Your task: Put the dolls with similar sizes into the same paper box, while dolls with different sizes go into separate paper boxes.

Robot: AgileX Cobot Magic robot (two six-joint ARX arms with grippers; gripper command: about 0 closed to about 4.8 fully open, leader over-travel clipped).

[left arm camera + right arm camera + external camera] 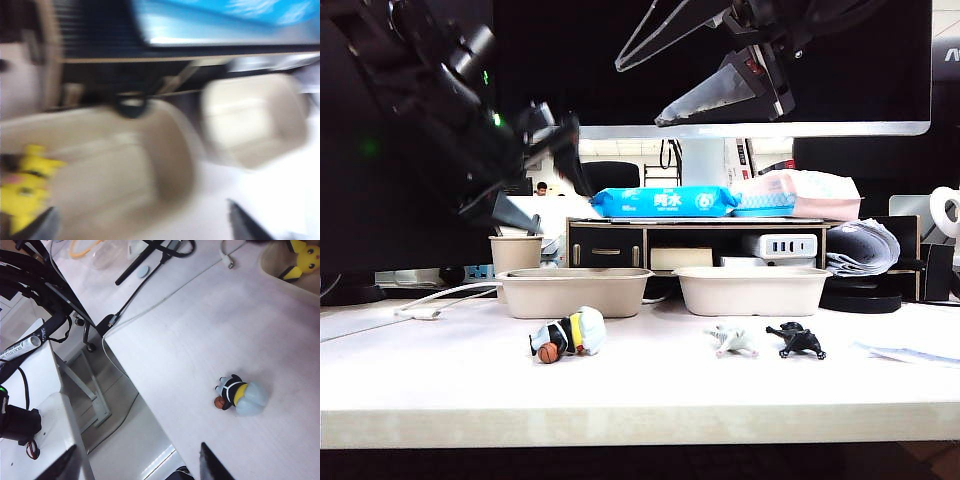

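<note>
Lying up front on the bench (640, 395) — ball doll (570, 335), striped animal (731, 341), black animal (798, 341). Behind, yellow doll (22, 192) sits in the left paper box (574, 293); my left gripper (140, 225) hovers above, jaws spread — right gripper (705, 62) high, also spread.

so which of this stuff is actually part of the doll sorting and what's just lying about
Part of the job:
- yellow doll, in the left paper box
- right paper box
- ball doll
- white striped animal
- black animal

Just lying about:
- pen cup
- blue wipes pack
- desk organiser
</note>
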